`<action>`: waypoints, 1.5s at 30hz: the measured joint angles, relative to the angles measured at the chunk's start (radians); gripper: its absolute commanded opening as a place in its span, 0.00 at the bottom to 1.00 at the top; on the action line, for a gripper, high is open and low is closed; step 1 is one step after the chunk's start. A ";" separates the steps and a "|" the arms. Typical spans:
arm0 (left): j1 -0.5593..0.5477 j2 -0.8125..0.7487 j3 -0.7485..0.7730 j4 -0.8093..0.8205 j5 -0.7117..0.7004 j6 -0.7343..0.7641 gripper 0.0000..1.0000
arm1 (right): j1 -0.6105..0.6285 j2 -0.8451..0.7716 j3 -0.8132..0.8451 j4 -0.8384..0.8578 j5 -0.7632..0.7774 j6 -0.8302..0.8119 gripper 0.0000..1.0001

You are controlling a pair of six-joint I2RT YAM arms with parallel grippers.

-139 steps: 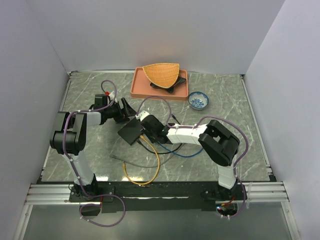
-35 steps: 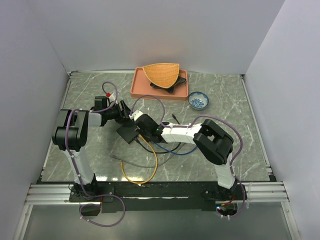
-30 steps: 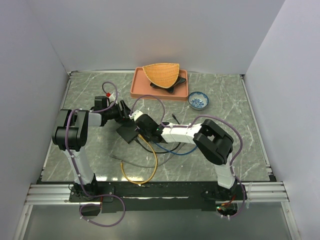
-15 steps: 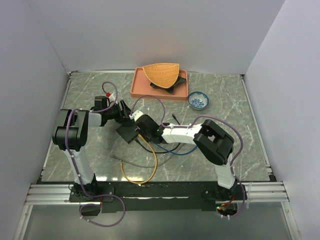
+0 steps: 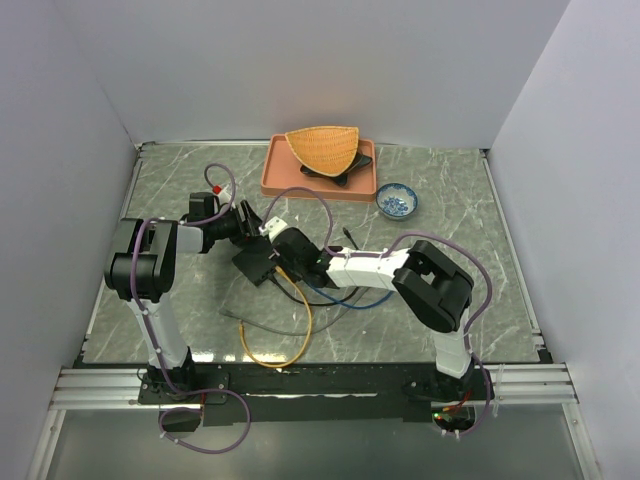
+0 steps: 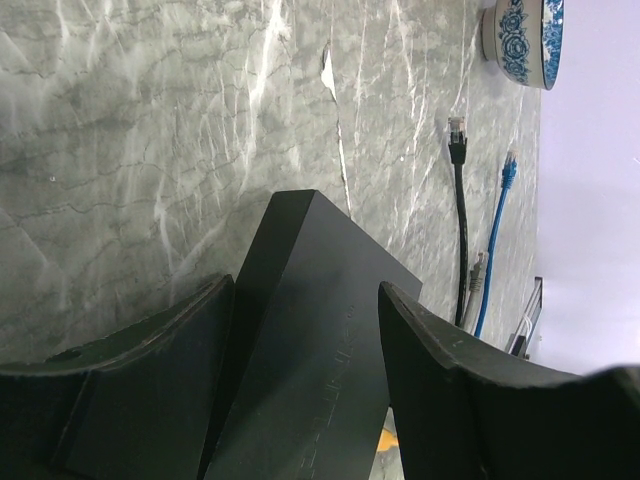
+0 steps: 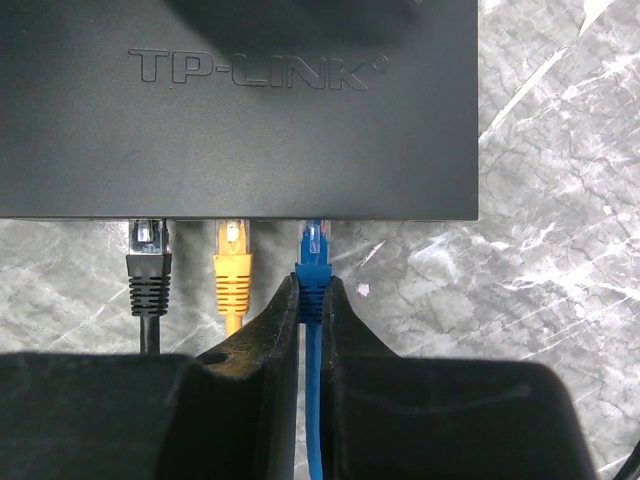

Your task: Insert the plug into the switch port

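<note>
The switch (image 7: 240, 110) is a flat black TP-LINK box; it also shows in the top view (image 5: 257, 262) left of centre. My right gripper (image 7: 313, 300) is shut on the blue plug (image 7: 313, 265), whose clear tip sits in the port at the switch's edge. A black plug (image 7: 148, 265) and a yellow plug (image 7: 232, 268) sit in the ports to its left. My left gripper (image 6: 305, 290) straddles the switch (image 6: 310, 340) from the far side, its fingers against both sides. In the top view the left gripper (image 5: 245, 222) and right gripper (image 5: 280, 245) meet at the switch.
Loose black (image 6: 458, 135) and blue (image 6: 509, 165) plugs lie on the marble beyond the switch. Yellow (image 5: 290, 345), blue and dark cables loop in front of it. An orange tray (image 5: 318, 182) with a wicker basket (image 5: 322, 147) and a blue-patterned bowl (image 5: 398, 201) stand at the back.
Since 4.6 s ago the right gripper has moved left up to the switch, which shifted slightly left. Over the last second the right forearm swung a little and the gripper edged slightly right.
</note>
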 measured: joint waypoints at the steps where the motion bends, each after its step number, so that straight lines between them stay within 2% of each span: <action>1: 0.000 0.000 0.000 0.000 0.000 0.000 0.66 | 0.000 0.000 0.000 0.000 0.000 0.000 0.00; 22: 0.002 -0.001 -0.037 0.059 -0.005 0.017 0.54 | 0.003 0.045 0.018 -0.005 0.011 0.007 0.00; 45: 0.001 -0.027 -0.067 0.061 -0.056 0.045 0.49 | -0.001 0.061 0.048 -0.021 -0.008 0.006 0.00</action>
